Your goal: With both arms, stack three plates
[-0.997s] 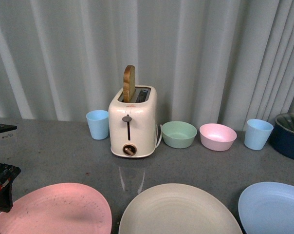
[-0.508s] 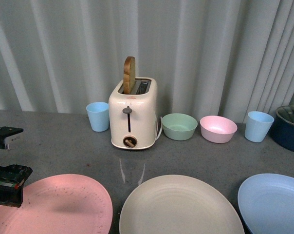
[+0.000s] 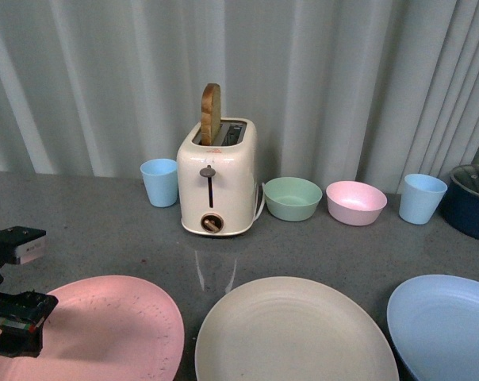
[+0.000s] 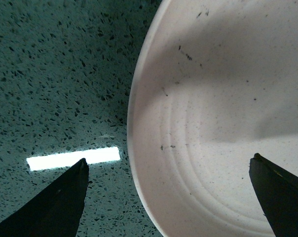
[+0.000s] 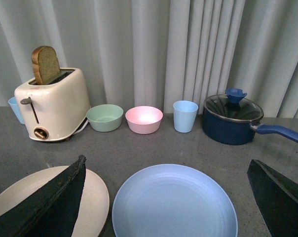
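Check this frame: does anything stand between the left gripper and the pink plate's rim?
Nothing visible does. The left gripper hangs right at the edge of the pink plate, with its jaws open, one over the bare table and the other over the plate. The rim between them shows uncovered in the left wrist view.

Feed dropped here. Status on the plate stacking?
Left gripper open, pink plate rim between its fingers. Right gripper open, facing blue plate. Cream plate between them; none stacked. Nothing blocking.
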`<state>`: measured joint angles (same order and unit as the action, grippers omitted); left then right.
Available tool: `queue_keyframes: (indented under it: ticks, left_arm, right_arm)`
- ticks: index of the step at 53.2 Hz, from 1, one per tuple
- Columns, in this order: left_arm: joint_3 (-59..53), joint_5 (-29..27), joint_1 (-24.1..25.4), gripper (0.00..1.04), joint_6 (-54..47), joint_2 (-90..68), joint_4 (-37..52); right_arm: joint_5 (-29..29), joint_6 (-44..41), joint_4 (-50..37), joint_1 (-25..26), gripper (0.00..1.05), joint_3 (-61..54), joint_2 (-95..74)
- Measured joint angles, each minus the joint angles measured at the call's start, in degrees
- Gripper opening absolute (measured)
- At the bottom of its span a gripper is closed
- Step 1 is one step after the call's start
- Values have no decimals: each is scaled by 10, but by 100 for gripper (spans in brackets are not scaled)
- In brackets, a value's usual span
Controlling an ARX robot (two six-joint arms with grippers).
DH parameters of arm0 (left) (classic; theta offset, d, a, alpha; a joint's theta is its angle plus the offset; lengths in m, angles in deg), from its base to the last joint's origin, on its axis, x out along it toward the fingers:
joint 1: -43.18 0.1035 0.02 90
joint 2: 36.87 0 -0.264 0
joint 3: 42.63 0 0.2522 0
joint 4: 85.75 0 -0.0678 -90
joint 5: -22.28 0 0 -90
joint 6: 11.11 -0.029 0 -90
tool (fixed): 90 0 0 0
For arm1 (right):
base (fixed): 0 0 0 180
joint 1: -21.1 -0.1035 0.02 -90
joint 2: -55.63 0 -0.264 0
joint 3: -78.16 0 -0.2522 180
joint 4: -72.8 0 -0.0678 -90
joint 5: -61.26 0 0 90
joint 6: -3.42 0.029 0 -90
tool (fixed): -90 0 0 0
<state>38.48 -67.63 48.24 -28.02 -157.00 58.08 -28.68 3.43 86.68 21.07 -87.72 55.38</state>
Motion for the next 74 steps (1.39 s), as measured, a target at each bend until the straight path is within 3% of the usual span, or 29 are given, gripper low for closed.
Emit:
queue_keyframes:
  ticks: [8,10,32,40,74]
  left_arm:
    - [-1,-1,0,98,0,-4,3]
    - [-1,-1,0,93,-1,-4,4]
    - [-11,-15,0,26,-10,-13,29]
    - [-10,-9,0,8,-9,-12,34]
    - [63,-15,33,4,-53,21,-30]
  right_arm:
    - [0,0,0,0,97,0,0]
    - [0,0,0,0,97,0,0]
    - [0,0,0,0,97,0,0]
    - [0,0,0,0,97,0,0]
    - [0,0,0,0,97,0,0]
